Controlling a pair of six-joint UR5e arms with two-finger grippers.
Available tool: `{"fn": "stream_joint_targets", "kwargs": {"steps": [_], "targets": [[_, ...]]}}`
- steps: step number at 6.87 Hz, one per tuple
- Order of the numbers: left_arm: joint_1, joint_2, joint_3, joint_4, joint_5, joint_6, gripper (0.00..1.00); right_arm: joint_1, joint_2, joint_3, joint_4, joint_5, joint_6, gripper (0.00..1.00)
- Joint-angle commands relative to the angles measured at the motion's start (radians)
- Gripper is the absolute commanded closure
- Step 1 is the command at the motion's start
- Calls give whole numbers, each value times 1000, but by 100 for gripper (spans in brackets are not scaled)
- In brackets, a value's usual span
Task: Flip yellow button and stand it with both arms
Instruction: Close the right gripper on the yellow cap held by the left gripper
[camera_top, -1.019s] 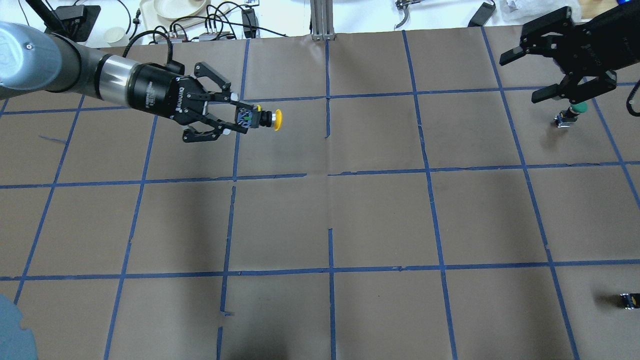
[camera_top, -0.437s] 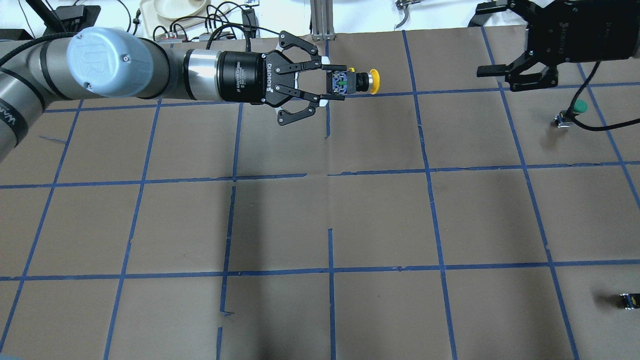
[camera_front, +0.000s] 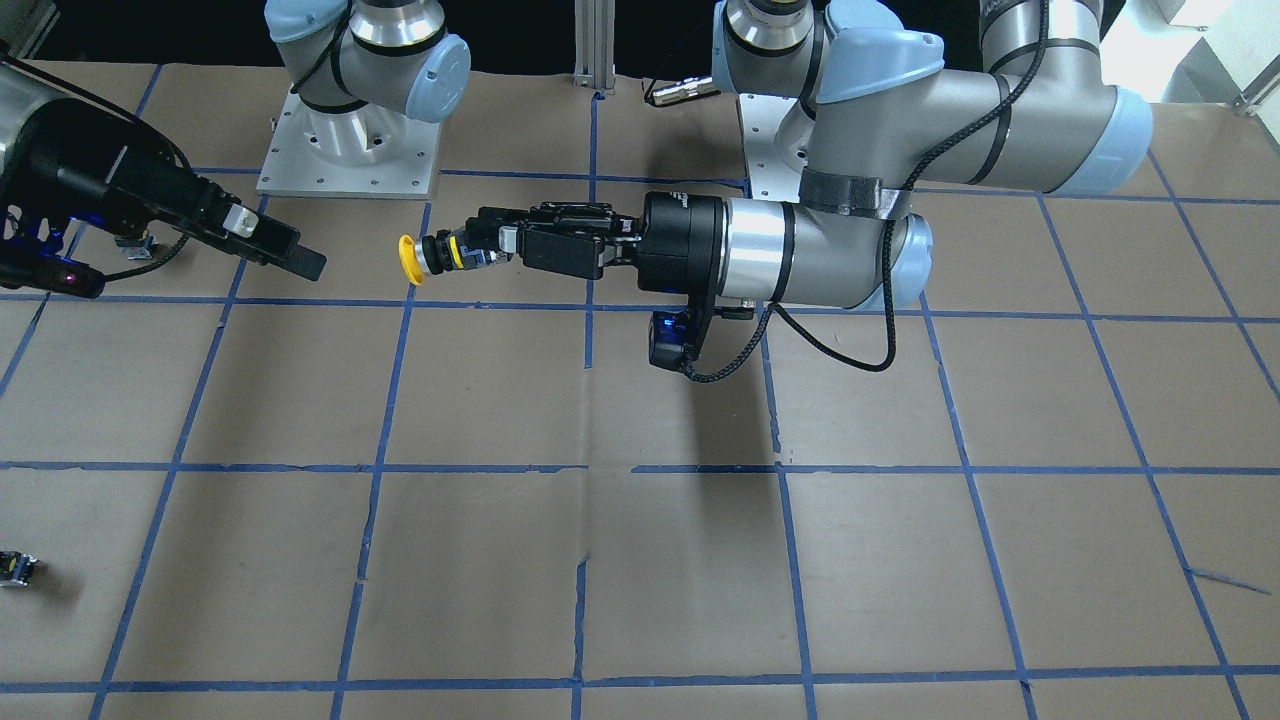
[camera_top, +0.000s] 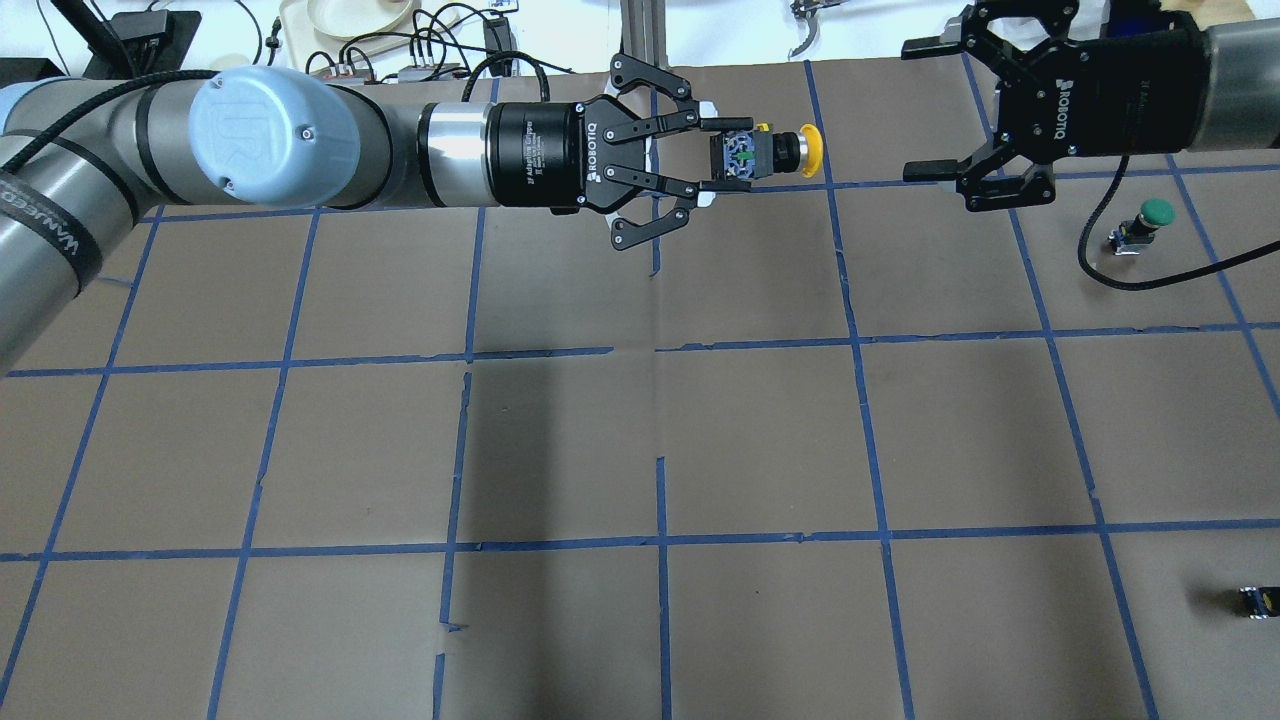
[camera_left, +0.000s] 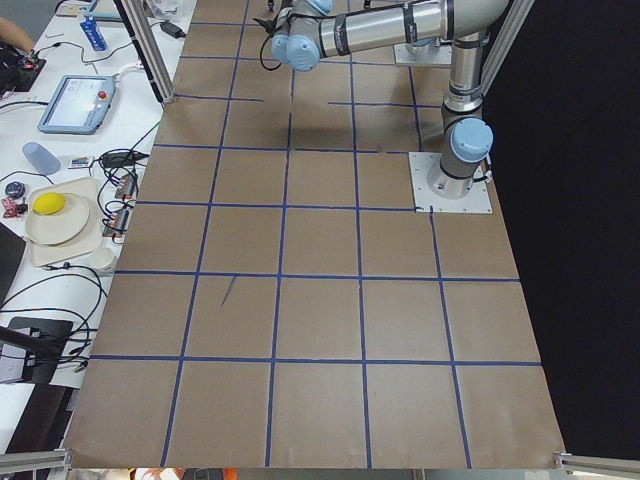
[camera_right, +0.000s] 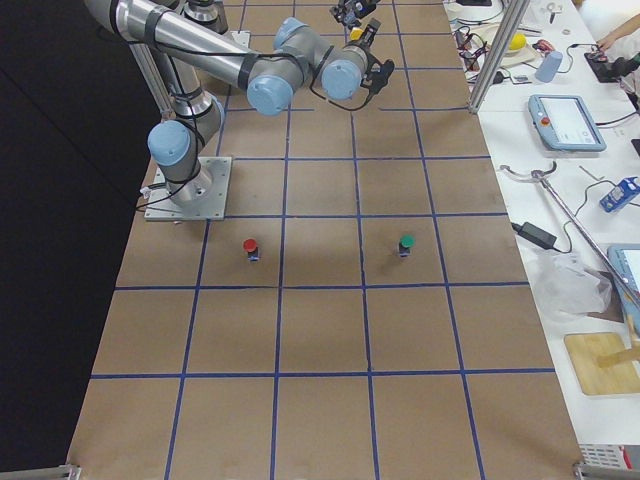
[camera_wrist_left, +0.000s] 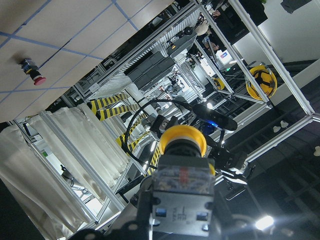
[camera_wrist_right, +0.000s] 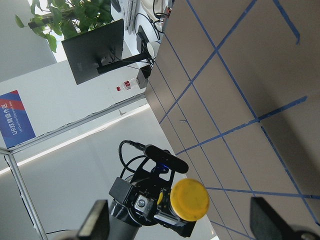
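Observation:
My left gripper (camera_top: 722, 155) is shut on the black-and-silver body of the yellow button (camera_top: 808, 148) and holds it level in the air over the table's far middle, with the cap pointing toward the right arm. The front-facing view shows the same hold (camera_front: 490, 248), with the cap (camera_front: 408, 258) at the tip. My right gripper (camera_top: 925, 108) is open and empty. It faces the cap with a gap between them, and one finger (camera_front: 275, 245) reaches toward it. In the right wrist view the cap (camera_wrist_right: 190, 200) sits between the spread fingers (camera_wrist_right: 97, 222).
A green-capped button (camera_top: 1150, 218) stands at the far right, under the right arm's cable. A red-capped button (camera_right: 250, 246) stands near the right arm's base. The top view shows only a part (camera_top: 1256, 600) of this red-capped button, at the near right edge. Cables and dishes lie beyond the far edge.
My left arm has carried the button right and toward the far edge. My right gripper has moved left, high in the air, and turned its open jaws toward the yellow cap.

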Motion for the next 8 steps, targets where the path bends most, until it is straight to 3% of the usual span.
{"fn": "stream_joint_targets", "kwargs": {"steps": [1,3,6,7,8], "targets": [[-18,0,0,3,-16,-1,99,66,46,-2,-7,11,2,1],[-19,2,-2,1,-32,-1,98,94,35,-5,-8,-1,-1,12],[-19,3,-3,1,-32,-1,98,91,10,-8,25,2,4,75],[-19,5,-5,1,-32,-1,98,92,8,-8,27,1,4,81],[-19,10,-5,1,-32,-1,98,91,5,-6,28,-2,4,81]]}}
